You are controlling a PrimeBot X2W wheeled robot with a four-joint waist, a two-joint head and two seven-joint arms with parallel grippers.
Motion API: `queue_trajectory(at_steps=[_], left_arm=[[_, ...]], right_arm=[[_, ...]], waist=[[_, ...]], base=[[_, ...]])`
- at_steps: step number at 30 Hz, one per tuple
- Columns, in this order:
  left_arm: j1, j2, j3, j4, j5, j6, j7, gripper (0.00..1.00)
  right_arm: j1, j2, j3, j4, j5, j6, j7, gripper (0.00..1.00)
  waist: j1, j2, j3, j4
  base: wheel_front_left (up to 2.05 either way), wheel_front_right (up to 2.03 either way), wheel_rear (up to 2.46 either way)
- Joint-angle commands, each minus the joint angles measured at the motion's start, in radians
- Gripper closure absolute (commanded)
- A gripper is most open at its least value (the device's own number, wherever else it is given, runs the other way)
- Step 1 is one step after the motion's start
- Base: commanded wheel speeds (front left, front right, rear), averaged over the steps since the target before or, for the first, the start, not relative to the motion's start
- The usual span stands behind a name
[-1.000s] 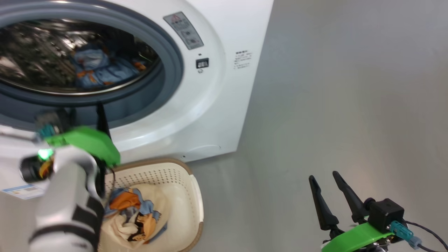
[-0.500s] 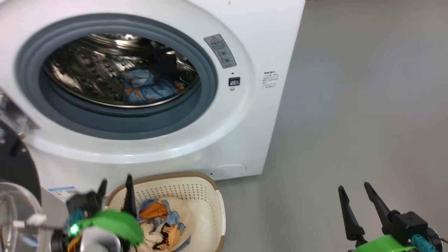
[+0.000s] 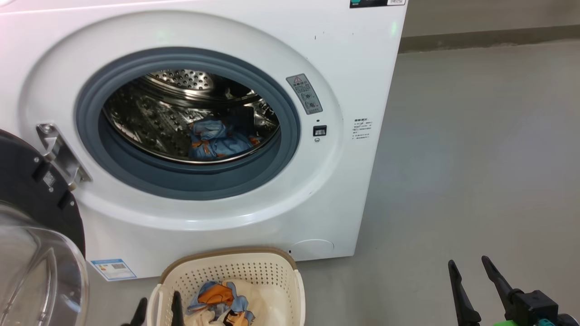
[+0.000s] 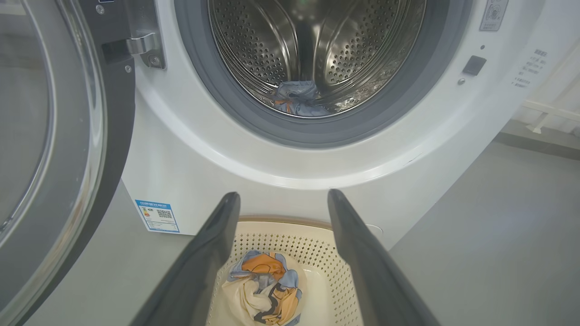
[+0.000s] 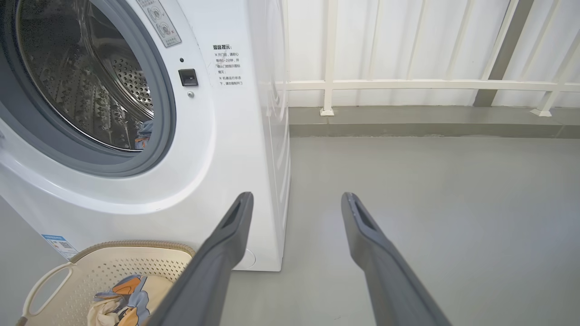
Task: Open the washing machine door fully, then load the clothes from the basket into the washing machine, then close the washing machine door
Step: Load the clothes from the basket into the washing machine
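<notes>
Facing the washing machine (image 3: pixel 226 226), which stands just behind the basket (image 3: pixel 253 271), I see the washing machine door (image 3: pixel 27 181) swung wide out to the basket's left. One blue garment (image 3: pixel 217 140) lies in the drum (image 3: pixel 149 117), above and behind the basket. The other clothes (image 4: pixel 265 290) lie heaped in the basket, toward its left half. My left gripper (image 4: pixel 281 194) hangs over the basket's near-left rim, jaws spread wide and empty, with the heap straight ahead and below. My right gripper (image 3: pixel 468 261), equally wide and empty, sits well off to the basket's right, so I judge the left arm should dip for the heap
</notes>
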Motion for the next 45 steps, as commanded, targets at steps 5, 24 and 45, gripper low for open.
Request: queue_trajectory(at_steps=[5,24,45], left_arm=[[0.026,0.011,0.011,-0.059,-0.019,0.014,-0.006,0.00],[0.042,0.011,0.000,-0.089,-0.032,0.029,-0.006,0.00],[0.064,0.011,0.015,-0.121,0.001,0.019,-0.006,0.00]], right_arm=[[-0.011,-0.010,0.024,-0.023,-0.012,0.006,-0.005,0.00],[-0.014,-0.010,0.064,-0.065,-0.003,0.006,-0.005,0.00],[-0.016,-0.010,0.087,-0.054,-0.013,0.006,-0.005,0.00]], waist=[[0.0001,0.0000,-0.015,0.009],[0.0001,0.0000,-0.024,0.027],[0.0001,0.0000,-0.024,0.030]], base=[[0.00,0.00,0.00],[0.00,0.00,0.00],[0.00,0.00,0.00]])
